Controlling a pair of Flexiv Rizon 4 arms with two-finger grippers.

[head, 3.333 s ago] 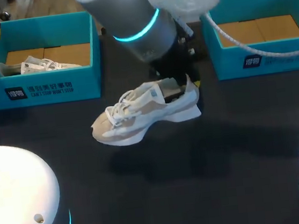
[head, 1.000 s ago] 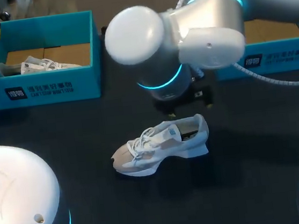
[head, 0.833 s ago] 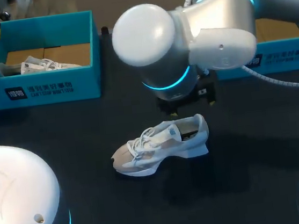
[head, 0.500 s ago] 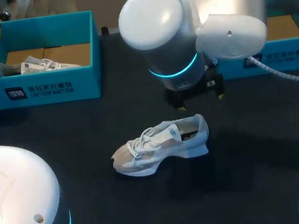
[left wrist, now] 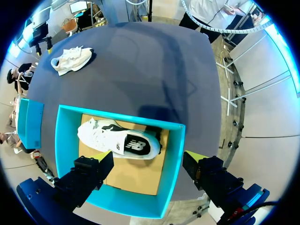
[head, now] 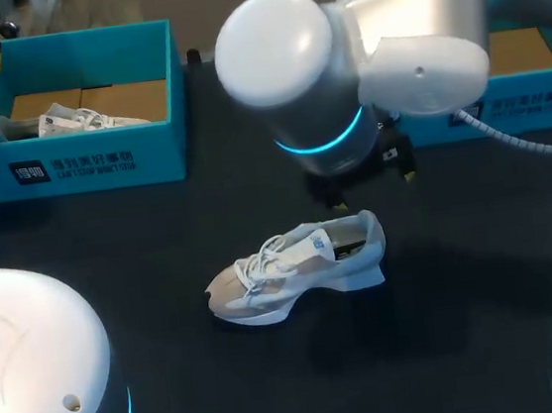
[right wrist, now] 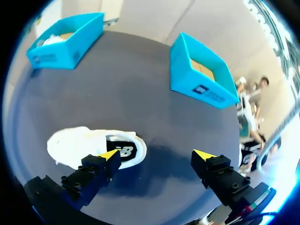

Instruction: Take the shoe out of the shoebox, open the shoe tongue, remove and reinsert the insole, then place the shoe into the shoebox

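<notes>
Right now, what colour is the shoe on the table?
White and beige shoe, clearest in head view.

Bright overhead light is falling on the dark counter (head: 81, 249) and glaring off the white shell of the right arm (head: 279, 57), whose cyan ring is glowing. A soft shadow is pooling under the shoe (head: 298, 269), just below the right tool (head: 372, 189). From the right wrist, the shoe's toe is washing out to white. Ahead of the left tool (left wrist: 147, 157), faint shadows are streaking the counter.
</notes>
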